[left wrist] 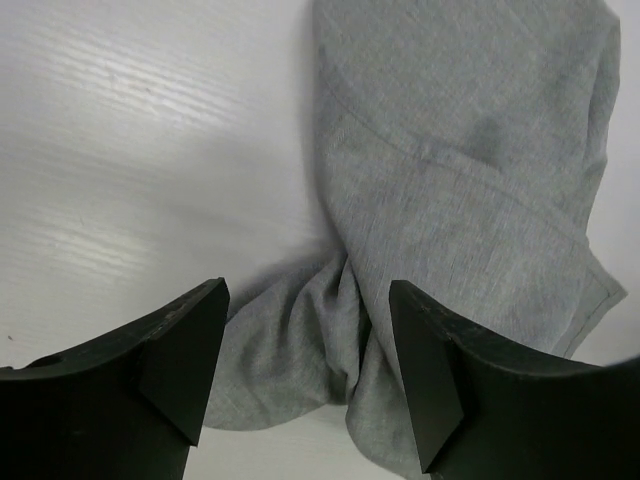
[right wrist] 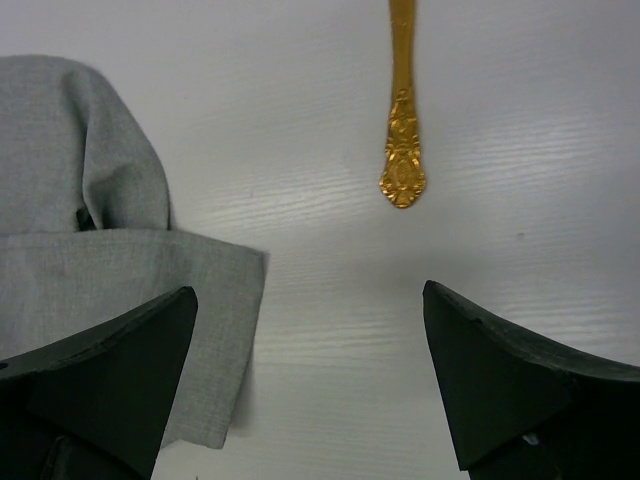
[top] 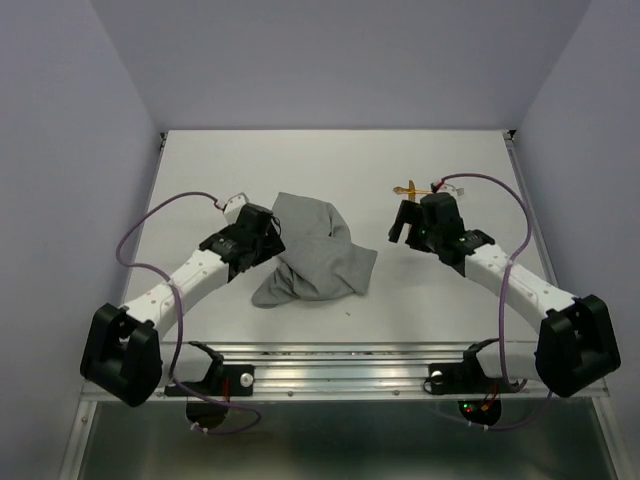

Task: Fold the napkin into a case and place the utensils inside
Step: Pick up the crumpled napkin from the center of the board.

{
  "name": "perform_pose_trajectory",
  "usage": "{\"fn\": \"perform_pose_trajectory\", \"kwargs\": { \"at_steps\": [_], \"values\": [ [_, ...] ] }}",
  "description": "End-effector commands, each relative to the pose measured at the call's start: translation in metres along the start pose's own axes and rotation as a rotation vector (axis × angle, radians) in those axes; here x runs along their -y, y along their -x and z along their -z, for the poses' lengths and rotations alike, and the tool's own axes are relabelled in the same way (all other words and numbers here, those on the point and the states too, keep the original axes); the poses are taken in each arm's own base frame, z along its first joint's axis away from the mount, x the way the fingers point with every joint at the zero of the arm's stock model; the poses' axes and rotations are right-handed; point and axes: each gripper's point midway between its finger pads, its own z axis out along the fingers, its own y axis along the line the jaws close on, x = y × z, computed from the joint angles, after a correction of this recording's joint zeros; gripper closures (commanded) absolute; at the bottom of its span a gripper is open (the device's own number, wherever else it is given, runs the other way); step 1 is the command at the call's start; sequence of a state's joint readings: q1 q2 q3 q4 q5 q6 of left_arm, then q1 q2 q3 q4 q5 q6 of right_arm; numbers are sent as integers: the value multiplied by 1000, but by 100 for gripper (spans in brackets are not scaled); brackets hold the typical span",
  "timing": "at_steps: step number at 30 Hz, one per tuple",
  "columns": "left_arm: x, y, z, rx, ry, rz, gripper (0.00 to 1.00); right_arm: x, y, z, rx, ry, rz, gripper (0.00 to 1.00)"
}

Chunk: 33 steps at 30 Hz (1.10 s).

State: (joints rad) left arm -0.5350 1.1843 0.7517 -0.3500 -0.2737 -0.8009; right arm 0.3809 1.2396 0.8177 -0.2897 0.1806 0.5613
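Observation:
The grey napkin (top: 318, 252) lies crumpled and bunched in the middle of the table, not flat. My left gripper (top: 272, 240) is at its left edge, open. In the left wrist view its jaws (left wrist: 305, 390) straddle a bunched fold of the napkin (left wrist: 460, 180) without clamping it. My right gripper (top: 402, 228) is open and empty, just right of the cloth. A golden utensil (top: 408, 188) lies behind it, mostly hidden by the wrist. In the right wrist view an ornate golden handle (right wrist: 402, 130) lies ahead of the open gripper (right wrist: 310, 390), with a napkin corner (right wrist: 90, 260) under the left finger.
The white table (top: 200, 170) is bounded by grey walls at the back and sides. A metal rail (top: 340, 365) runs along the near edge between the arm bases. A purple cable loops beside each arm.

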Motion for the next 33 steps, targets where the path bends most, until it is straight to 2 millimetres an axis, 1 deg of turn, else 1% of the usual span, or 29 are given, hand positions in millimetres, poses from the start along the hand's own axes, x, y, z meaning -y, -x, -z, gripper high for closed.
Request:
{"fn": "perform_pose_trajectory", "kwargs": {
  "at_steps": [1,2,3,4,5,6,7,8,9,10,12,13,14,15,17,18,20,22,26,27,28,30,31,33],
  "values": [
    [21,70,-11,118,16,14,23,-35,-29,-11,-76,102,64,0],
    [15,85,-18,127,34,30,23,-36,-37,-18,-98,93,70,1],
    [15,94,-23,129,40,28,23,-38,-41,-20,-109,97,74,2],
    [23,109,-24,142,22,30,24,-41,-45,-22,-118,101,77,2],
    [20,111,-39,121,48,-2,24,-45,-52,-23,-133,109,88,2],
    [25,130,-41,141,39,2,24,-45,-55,-28,-149,100,89,2],
    [23,129,-57,113,65,-14,24,-50,-60,-28,-160,105,99,2],
    [23,132,-62,108,79,-27,25,-54,-64,-28,-169,110,108,2],
    [28,144,-64,127,73,-26,26,-53,-66,-30,-176,105,105,2],
    [29,142,-78,111,77,-37,26,-56,-68,-29,-179,110,109,2],
    [35,143,-89,84,64,-53,27,-55,-68,-29,-175,107,105,2],
    [46,149,-92,78,37,-65,27,-55,-68,-29,-175,107,102,2],
    [47,145,-102,40,48,-76,28,-57,-69,-27,-173,109,106,1],
    [44,136,-112,5,63,-87,29,-56,-70,-27,-174,105,109,1],
    [42,129,-114,-24,67,-92,29,-54,-70,-27,-174,98,110,1],
    [38,120,-115,-46,70,-95,29,-53,-69,-27,-170,90,112,1],
    [35,115,-112,-49,64,-95,29,-52,-69,-28,-169,83,112,1],
    [29,104,-115,-76,68,-103,29,-52,-69,-31,-168,79,111,1],
    [25,89,-127,-125,74,-113,29,-54,-70,-42,-172,64,110,4],
    [25,86,-129,-135,70,-113,30,-55,-68,-44,-165,60,105,5],
    [23,82,-130,-143,70,-114,30,-53,-72,-50,-175,44,106,5],
    [23,76,-137,-160,67,-115,32,-52,-73,-57,-175,26,105,7],
    [21,70,-141,-177,71,-117,32,-51,-77,-63,-183,15,107,9],
    [21,63,-145,-206,62,-125,34,-53,-79,-69,-188,15,108,13]
  ]
}}
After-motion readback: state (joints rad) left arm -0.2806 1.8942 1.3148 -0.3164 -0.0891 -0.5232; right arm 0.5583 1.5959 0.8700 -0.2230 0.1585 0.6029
